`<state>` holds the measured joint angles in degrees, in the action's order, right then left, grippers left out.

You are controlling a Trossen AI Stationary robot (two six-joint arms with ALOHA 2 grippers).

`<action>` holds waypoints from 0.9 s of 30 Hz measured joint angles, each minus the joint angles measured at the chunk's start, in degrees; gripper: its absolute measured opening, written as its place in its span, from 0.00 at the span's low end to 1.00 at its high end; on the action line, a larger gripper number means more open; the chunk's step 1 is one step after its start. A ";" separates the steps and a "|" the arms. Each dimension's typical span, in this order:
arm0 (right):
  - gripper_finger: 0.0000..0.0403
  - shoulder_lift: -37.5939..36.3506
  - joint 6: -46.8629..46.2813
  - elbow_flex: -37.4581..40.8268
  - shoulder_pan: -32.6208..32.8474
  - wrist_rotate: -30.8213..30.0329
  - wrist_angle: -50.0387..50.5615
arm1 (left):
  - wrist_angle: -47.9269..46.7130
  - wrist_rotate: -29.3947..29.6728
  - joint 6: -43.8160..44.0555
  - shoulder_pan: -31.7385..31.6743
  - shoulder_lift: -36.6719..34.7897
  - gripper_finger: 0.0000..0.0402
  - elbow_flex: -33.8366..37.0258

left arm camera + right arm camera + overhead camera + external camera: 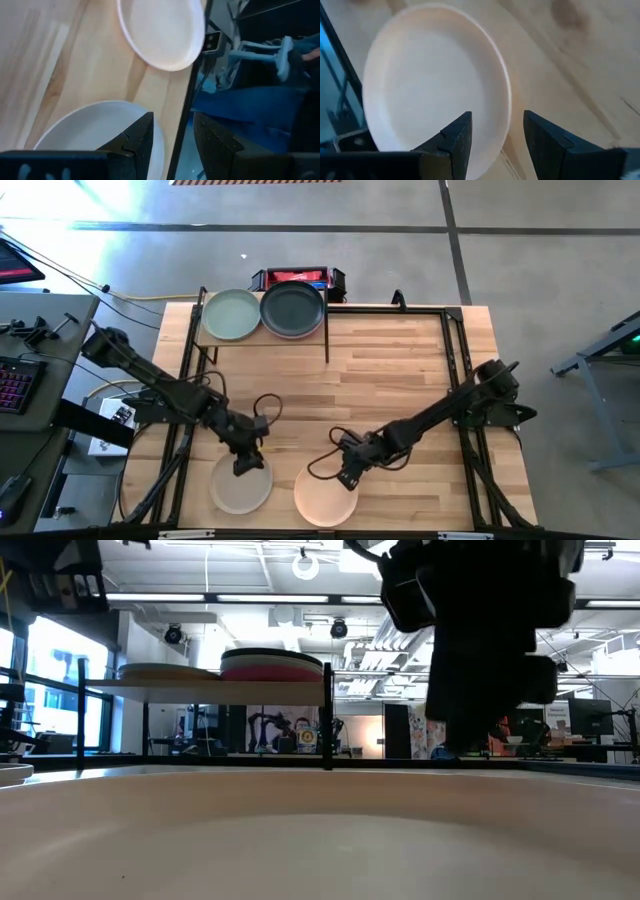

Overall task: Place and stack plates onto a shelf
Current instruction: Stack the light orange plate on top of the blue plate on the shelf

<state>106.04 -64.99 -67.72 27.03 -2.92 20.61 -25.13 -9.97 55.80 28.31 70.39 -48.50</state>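
Note:
The shelf (pixel 262 340) stands at the table's far edge. On it a pale sage plate (pixel 232 314) and a dark grey plate (pixel 292 309) lie side by side; in the low view the dark one (pixel 272 658) tops a stack with a pink plate under it. Two plates rest flat near the front edge: a beige-grey one (pixel 240 488) and a peach one (pixel 322 498). My left gripper (pixel 243 466) hangs open over the beige-grey plate's far rim (pixel 159 140). My right gripper (pixel 348 478) hangs open with its fingers on either side of the peach plate's far right rim (pixel 506 120).
A red and black box (pixel 296 278) sits just behind the shelf. A black metal frame (pixel 452 350) runs along the table's sides. The wide middle of the tabletop (pixel 380 370) is bare wood. A side desk with a keyboard (pixel 12 385) stands left of the table.

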 joint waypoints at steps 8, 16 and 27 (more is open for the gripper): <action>0.39 2.95 0.33 0.00 2.43 -0.33 -1.66 | 3.12 2.02 2.48 2.66 3.89 0.32 -0.11; 0.39 5.37 -3.18 -0.02 3.84 -0.45 -0.66 | 6.81 3.06 3.85 3.04 6.90 0.32 -0.12; 0.09 5.68 -7.95 -0.09 3.57 -0.36 0.24 | 11.70 6.48 7.13 2.65 12.17 0.32 0.00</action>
<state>111.72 -72.94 -67.81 30.60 -3.28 20.85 -13.43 -3.49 62.93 30.96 82.56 -48.50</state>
